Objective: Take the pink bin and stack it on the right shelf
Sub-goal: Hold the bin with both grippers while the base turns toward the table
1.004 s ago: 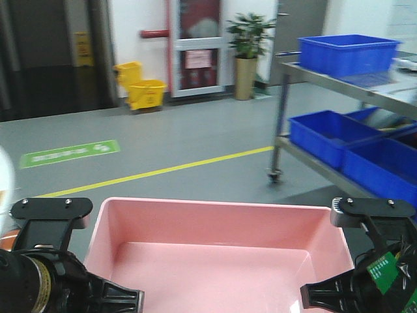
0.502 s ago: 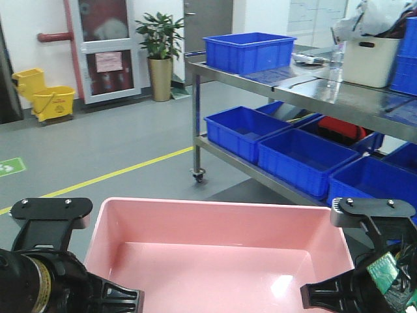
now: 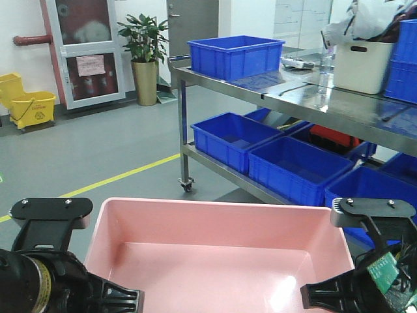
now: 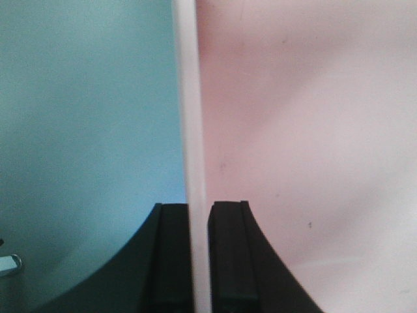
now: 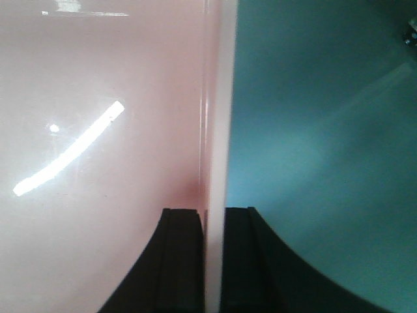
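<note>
Jaws tight on both sides: the left gripper [image 4: 199, 210] pinches the left rim of the pink bin [image 3: 215, 225], the right gripper [image 5: 214, 215] pinches its right rim, the bin bottom centre, the right shelf [image 3: 313, 98] beyond at upper right.
</note>
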